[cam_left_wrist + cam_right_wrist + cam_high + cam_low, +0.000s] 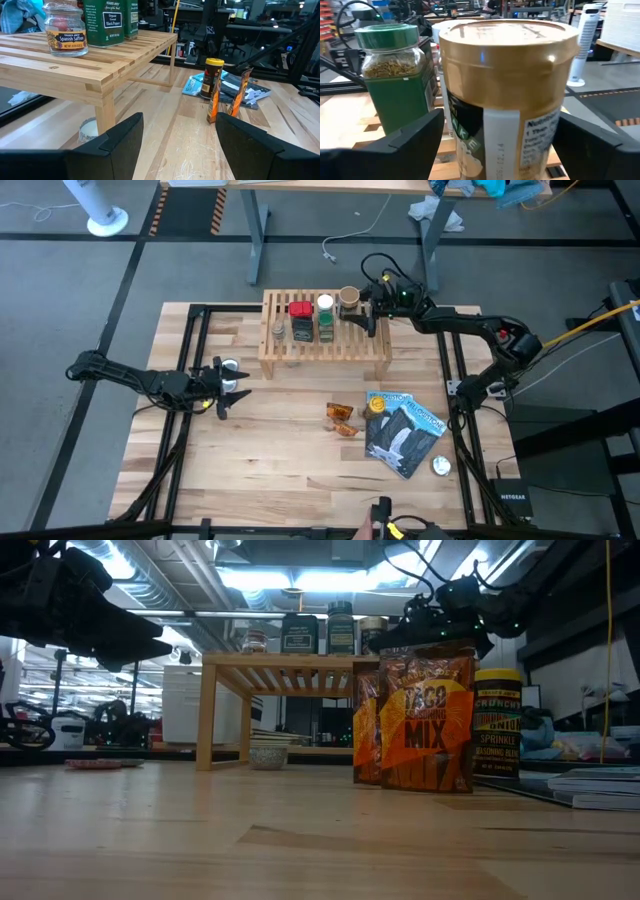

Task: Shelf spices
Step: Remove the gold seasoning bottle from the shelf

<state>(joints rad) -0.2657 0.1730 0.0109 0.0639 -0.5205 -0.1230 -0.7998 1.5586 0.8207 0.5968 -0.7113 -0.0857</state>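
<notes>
The light-wood shelf (325,352) stands at the table's far middle. On it are a small saffron jar (65,30), a red-topped dark tin (300,320) and a green jar (395,75). My right gripper (366,306) reaches in level over the shelf's far right end, with a wide tan-capped jar (505,80) between its fingers. Orange packets (425,720) and a yellow-capped jar (497,725) stand on the table near the shelf. My left gripper (175,150) waits open at the table's left, pointing level toward the shelf. My right gripper has the tan-capped jar's body (451,125) between its two fingers (415,140), one on each side, below the cap. The fingers come level from the table's far right. The jar stands upright over the shelf's slats; whether its base rests on them cannot be told.
Blue-and-black magazines lie at the near right with a silver disc (441,466) beside them. More discs (233,367) lie by my left gripper. A small round tin (90,130) sits under the shelf. Bare wood spreads across the table's near left.
</notes>
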